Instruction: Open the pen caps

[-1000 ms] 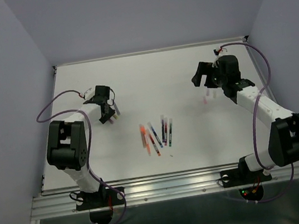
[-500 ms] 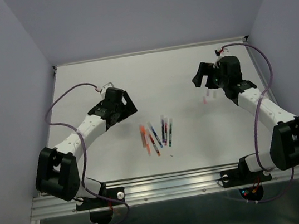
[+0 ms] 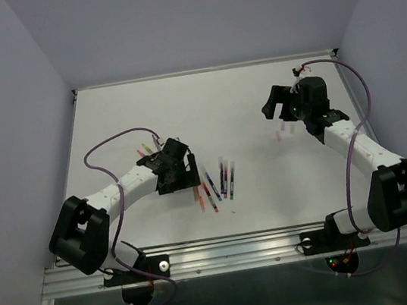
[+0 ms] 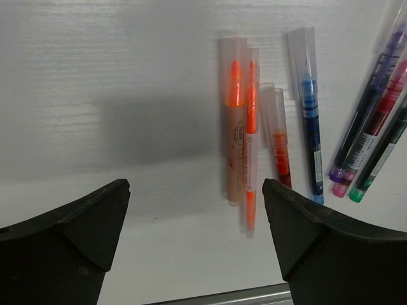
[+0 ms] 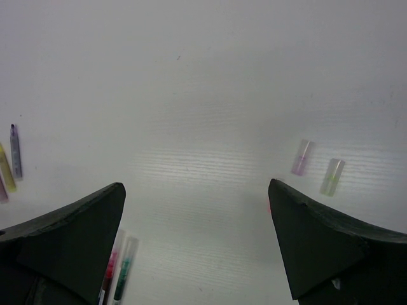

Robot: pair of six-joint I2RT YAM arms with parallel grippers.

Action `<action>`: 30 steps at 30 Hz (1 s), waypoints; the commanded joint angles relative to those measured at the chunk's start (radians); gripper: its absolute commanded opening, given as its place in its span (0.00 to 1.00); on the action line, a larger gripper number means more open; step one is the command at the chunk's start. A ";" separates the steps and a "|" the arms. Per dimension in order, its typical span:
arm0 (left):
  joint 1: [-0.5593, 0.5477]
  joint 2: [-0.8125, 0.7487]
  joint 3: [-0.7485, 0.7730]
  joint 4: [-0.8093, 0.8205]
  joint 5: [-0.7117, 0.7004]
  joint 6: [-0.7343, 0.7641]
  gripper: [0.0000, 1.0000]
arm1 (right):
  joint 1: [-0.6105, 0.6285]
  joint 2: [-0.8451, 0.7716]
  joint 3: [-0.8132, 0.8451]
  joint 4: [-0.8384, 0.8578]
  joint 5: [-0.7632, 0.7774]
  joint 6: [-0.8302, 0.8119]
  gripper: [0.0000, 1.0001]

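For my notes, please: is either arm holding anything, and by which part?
Nothing is held: jaws of the left gripper and right gripper stand open, empty.

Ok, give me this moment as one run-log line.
left claw: open, empty, by the capped pens | right claw: open, empty | loose caps: three on the table | stage: no pen grasped yet

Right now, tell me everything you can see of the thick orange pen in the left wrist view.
The thick orange pen lies flat on the white table, leftmost in the row of pens. Its barrel looks like pale orange plastic with small dark print. A clear cap is on its far end, with a bright orange tip showing through. A thinner orange pen lies tight along its right side, seemingly touching. The left end effector is open and not touching it.
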 commanded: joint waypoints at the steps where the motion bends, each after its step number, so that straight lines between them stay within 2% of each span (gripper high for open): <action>1: -0.011 0.029 0.005 -0.020 0.000 0.047 0.97 | 0.007 -0.010 -0.007 0.041 0.022 -0.007 1.00; 4: -0.017 0.059 0.014 -0.043 -0.026 0.051 0.89 | 0.007 -0.007 -0.007 0.041 0.027 -0.005 1.00; 7: -0.019 0.077 0.020 -0.053 -0.069 0.050 0.89 | 0.007 -0.012 -0.010 0.041 0.028 -0.005 1.00; 30: -0.034 0.053 0.065 -0.016 -0.014 0.054 0.89 | 0.007 0.003 -0.007 0.041 0.033 -0.008 1.00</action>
